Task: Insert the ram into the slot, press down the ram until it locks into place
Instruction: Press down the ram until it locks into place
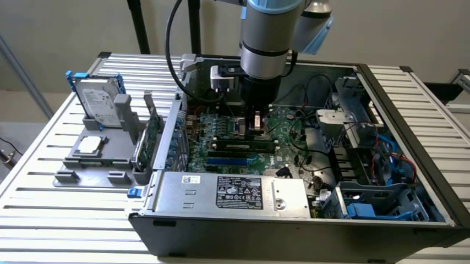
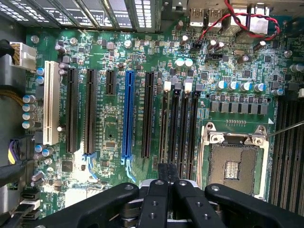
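Observation:
The ram [image 1: 242, 146] is a long dark-green stick with a pale label. It lies along the black memory slots in the middle of the green motherboard [image 1: 220, 157], apparently standing in one of them. My gripper [image 1: 256, 127] hangs just above and behind it in the exterior view. In the wrist view the gripper [image 2: 166, 178] is shut, its black fingers [image 2: 156, 199] pressed together with nothing showing between them. It lines up with the nearest of the parallel black slots [image 2: 178, 123]. I cannot make out the stick there.
A blue connector slot [image 2: 127, 114] and black card slots lie beside the memory slots. The silver processor socket [image 2: 235, 161] is on their other side. The case walls, a grey power supply [image 1: 228, 192] and cables [image 1: 382, 148] hem in the board. A hard drive [image 1: 103, 104] stands outside.

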Tool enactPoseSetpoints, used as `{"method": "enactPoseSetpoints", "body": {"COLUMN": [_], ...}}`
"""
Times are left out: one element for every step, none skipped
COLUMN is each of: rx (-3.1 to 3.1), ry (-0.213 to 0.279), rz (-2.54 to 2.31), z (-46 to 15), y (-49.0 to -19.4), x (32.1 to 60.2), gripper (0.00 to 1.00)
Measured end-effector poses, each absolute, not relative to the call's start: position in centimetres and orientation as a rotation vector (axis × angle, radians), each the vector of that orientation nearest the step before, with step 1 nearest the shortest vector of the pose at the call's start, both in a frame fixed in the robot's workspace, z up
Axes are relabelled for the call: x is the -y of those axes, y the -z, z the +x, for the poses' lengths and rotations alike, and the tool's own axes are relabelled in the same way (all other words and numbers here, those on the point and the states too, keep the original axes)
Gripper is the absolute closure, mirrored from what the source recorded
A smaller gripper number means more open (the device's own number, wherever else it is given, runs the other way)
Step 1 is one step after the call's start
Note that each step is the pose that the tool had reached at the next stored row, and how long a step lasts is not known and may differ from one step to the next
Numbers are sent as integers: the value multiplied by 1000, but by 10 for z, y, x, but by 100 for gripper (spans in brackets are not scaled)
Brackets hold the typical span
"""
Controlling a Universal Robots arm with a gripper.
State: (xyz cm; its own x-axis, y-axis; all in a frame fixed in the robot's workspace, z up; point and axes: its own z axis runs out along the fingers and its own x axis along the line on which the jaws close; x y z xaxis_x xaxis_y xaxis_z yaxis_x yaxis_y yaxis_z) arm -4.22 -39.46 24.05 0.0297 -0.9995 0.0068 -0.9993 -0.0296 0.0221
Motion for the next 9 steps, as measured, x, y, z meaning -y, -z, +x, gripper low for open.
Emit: {"method": "enactPoseSetpoints", "body": {"rx": [2174, 2174, 2174, 2174, 2174, 2173, 2173, 2173, 2172], "ry": [16, 16, 16, 16, 16, 16, 15, 15, 15], "rz": [2239, 2240, 2239, 2239, 2240, 2239, 2239, 2238, 2238], "z": [-42, -42, -42, -42, -42, -42, -42, -42, -42], "y": [-239, -237, -235, -234, -232, -230, -229, -227, -225], "x": [394, 394, 394, 394, 393, 393, 393, 393, 393], "gripper": [89, 89, 89, 89, 89, 89, 89, 89, 89]}}
